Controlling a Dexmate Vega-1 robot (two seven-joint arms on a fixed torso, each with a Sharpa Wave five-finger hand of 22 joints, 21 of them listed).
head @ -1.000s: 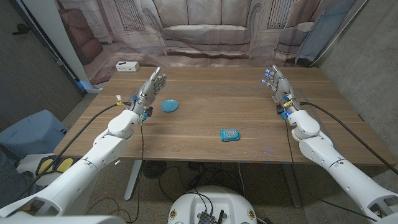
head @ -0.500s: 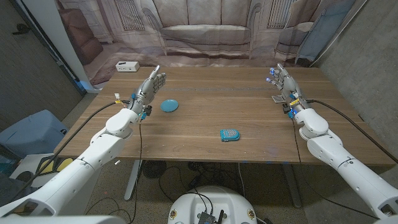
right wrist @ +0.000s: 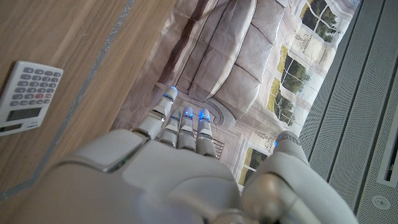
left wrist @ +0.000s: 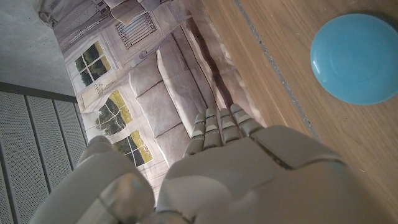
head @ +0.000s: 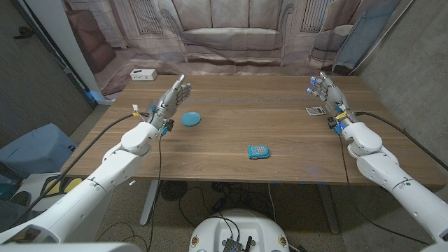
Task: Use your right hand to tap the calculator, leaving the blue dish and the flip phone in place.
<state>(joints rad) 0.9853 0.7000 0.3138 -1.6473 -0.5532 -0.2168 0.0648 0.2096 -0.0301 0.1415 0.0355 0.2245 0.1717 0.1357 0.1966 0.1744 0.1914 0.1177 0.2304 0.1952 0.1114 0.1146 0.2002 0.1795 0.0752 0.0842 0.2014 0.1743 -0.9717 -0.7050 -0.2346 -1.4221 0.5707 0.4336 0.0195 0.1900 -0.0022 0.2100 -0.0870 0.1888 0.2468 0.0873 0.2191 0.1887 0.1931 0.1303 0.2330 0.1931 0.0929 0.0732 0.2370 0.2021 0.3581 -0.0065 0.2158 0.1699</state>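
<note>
Sofa-print backdrop behind a wooden tabletop [head: 231, 129]: right hand [head: 327, 92] raised near the right edge, fingers spread and empty, calculator [head: 314, 111] just beside it; blue dish [head: 190, 119] near the empty, open-fingered left hand [head: 171, 98]; flip phone [head: 258, 151] mid-front.

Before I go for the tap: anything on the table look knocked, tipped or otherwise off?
Nothing stands out. The blue dish sits level, the flip phone lies closed near the front, and the calculator lies face up beside the open right hand, untouched.
</note>
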